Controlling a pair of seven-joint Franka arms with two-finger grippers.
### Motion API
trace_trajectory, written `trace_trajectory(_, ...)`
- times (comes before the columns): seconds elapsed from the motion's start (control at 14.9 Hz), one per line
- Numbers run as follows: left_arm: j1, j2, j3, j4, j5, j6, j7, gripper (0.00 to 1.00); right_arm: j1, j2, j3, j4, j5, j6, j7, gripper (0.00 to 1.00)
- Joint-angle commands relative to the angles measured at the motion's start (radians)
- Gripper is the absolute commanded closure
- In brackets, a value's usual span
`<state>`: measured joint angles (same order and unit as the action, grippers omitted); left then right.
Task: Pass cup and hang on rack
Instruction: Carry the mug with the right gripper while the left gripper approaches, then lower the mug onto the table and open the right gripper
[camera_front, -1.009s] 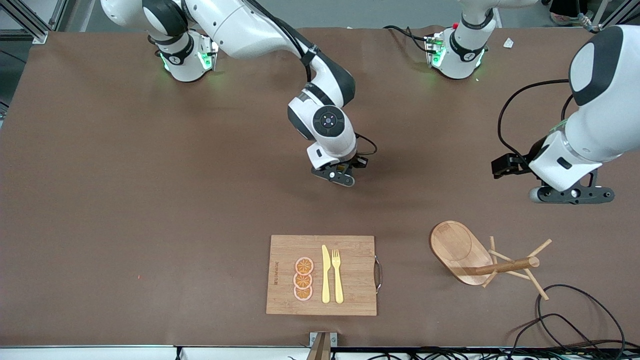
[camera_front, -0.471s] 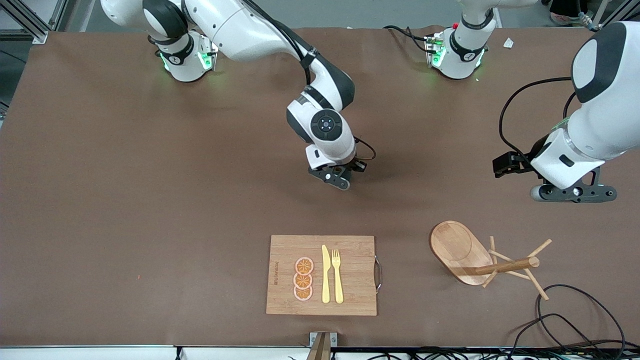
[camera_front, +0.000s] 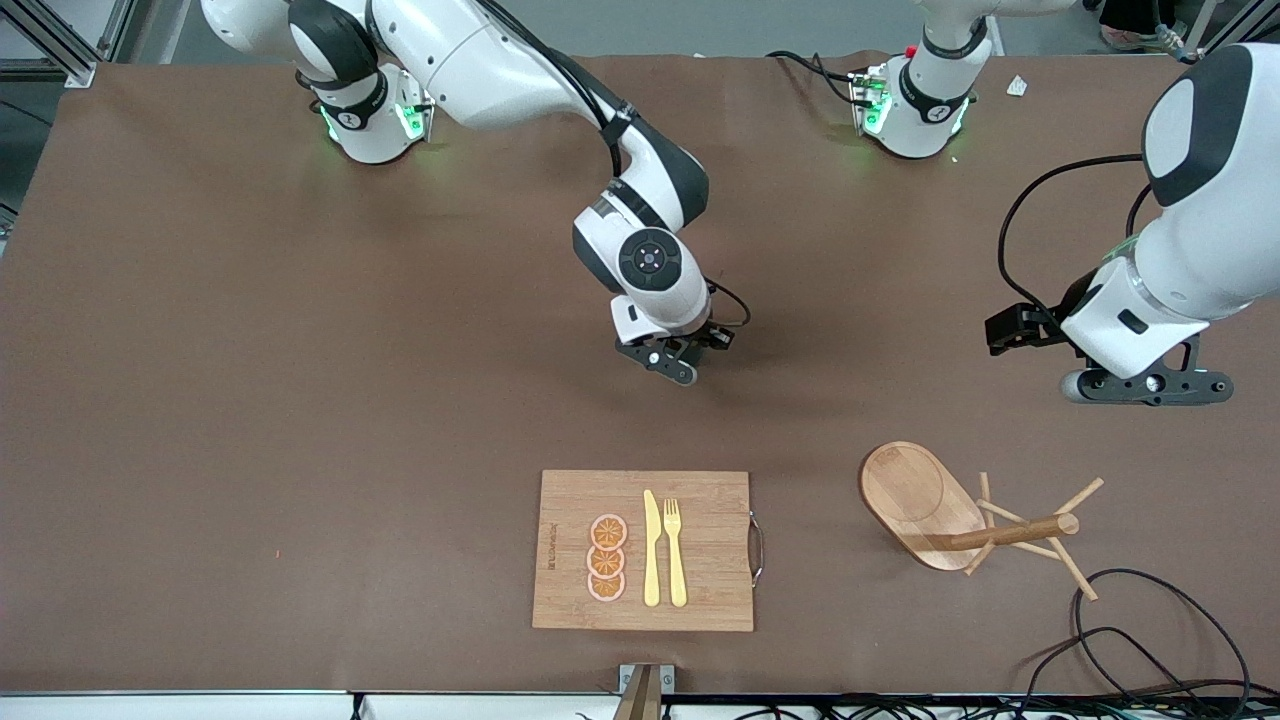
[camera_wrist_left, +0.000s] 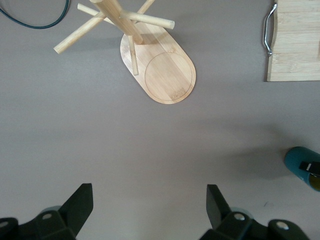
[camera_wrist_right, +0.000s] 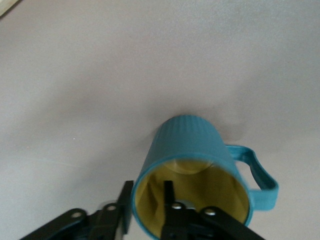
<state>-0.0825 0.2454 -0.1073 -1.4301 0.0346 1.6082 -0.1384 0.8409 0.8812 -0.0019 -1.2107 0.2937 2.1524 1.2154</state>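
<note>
Your cup (camera_wrist_right: 192, 170) stands upright on the desk (camera_front: 300, 400) near its middle, yellow inside. The right gripper (camera_wrist_right: 145, 212) straddles its rim, 1 finger (camera_wrist_right: 169, 200) inside and 1 outside, jaws slightly parted. The rack (camera_front: 950, 515) stands nearer the camera toward the left arm's end, beside a board (camera_front: 645, 550) holding 3 orange slices (camera_front: 607, 558), knife (camera_front: 651, 548) and fork (camera_front: 675, 550). The left gripper (camera_wrist_left: 150, 210) waits wide open, holding nothing.

even overhead light, soft shadows under both arms; close wrist views slightly blurred.
</note>
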Motion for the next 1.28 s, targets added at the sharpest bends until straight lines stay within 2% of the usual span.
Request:
trace_trajectory(0.0, 0.003, -0.003, -0.008, 0.003, 0.019, -0.008, 0.011, 0.00, -0.010, 0.004, 0.003, 0.026, 0.019, -0.009, 0.012, 0.40)
trace_trajectory(0.34, -0.028, -0.005, -0.038, 0.003, 0.018, -0.008, 0.008, 0.00, -0.054, -0.060, 0.000, 0.052, 0.018, -0.095, 0.013, 0.23)
trace_trajectory(0.54, -0.029, -0.006, -0.121, 0.003, 0.021, -0.008, -0.026, 0.00, -0.133, -0.163, -0.006, 0.053, -0.001, -0.211, -0.017, 0.15)
trace_trajectory(0.61, -0.040, -0.005, -0.147, 0.003, 0.021, -0.004, -0.065, 0.00, -0.187, -0.213, -0.003, 0.046, -0.011, -0.244, -0.083, 0.15)
trace_trajectory(1.01, -0.244, 0.032, -0.158, 0.002, 0.045, 0.048, -0.505, 0.00, -0.436, -0.363, -0.006, 0.034, -0.033, -0.448, -0.429, 0.02)
trace_trajectory(1.21, -0.357, 0.083, -0.158, 0.003, 0.071, 0.071, -0.792, 0.00, -0.519, -0.422, -0.006, 0.005, -0.163, -0.500, -0.600, 0.00)
